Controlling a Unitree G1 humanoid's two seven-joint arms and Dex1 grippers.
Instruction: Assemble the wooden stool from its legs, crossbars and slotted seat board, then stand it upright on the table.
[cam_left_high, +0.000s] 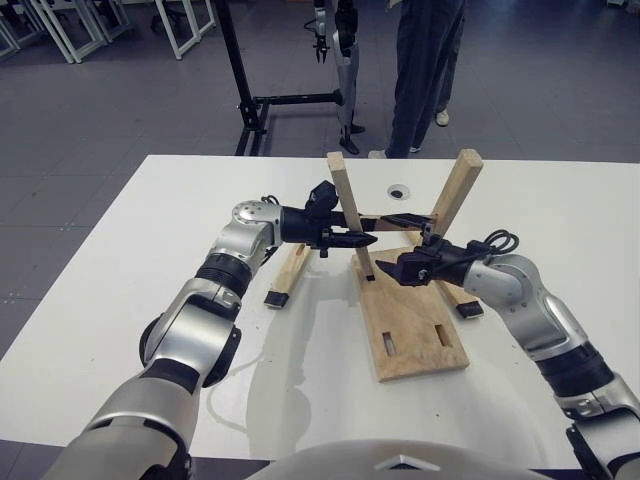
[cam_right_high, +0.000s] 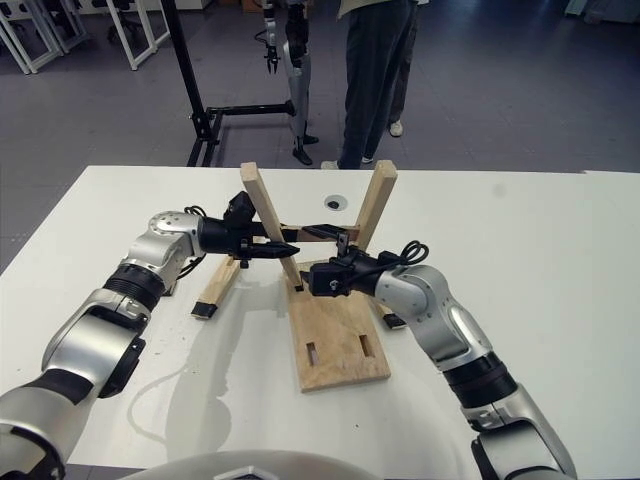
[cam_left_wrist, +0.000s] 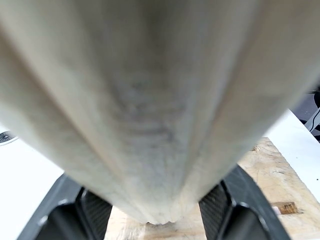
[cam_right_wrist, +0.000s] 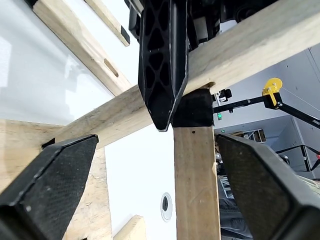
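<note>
1. My left pincer (cam_left_high: 355, 242) is clenched on the left standing leg (cam_left_high: 346, 200), about half way along its length. The left wrist view shows the wood pressed between both pads.
2. This leg has its long axis steep. The foot is down at the far end of the slotted seat board (cam_left_high: 415, 335), and the top leans away from me and a little to my left.
3. The seat board lies flat on the counter (cam_left_high: 560, 210), with its long side running from me toward the far edge.
4. My right pincer (cam_left_high: 395, 268) is released, with the fingers wide apart. It sits about level with the left one, just beside the same leg and above the far end of the board. In the right wrist view the wood lies ahead between the two pads, which do not seem to touch it.
5. So the crossbar lies directly in front of my right pincer, toward my left. I judge that the coming move is to close the right pincer on the crossbar, and the right arm is the nearer one for that.
6. My left forearm reaches across to the right with the pincer level. My right elbow is bent outward and the forearm points to the left.
7. The right standing leg (cam_left_high: 455, 190) leans the opposite way, and a crossbar (cam_left_high: 378, 220) joins the two.
8. Two loose legs lie flat on the counter, one left of the board (cam_left_high: 290, 272) and one at its right edge (cam_left_high: 462, 298).
</note>
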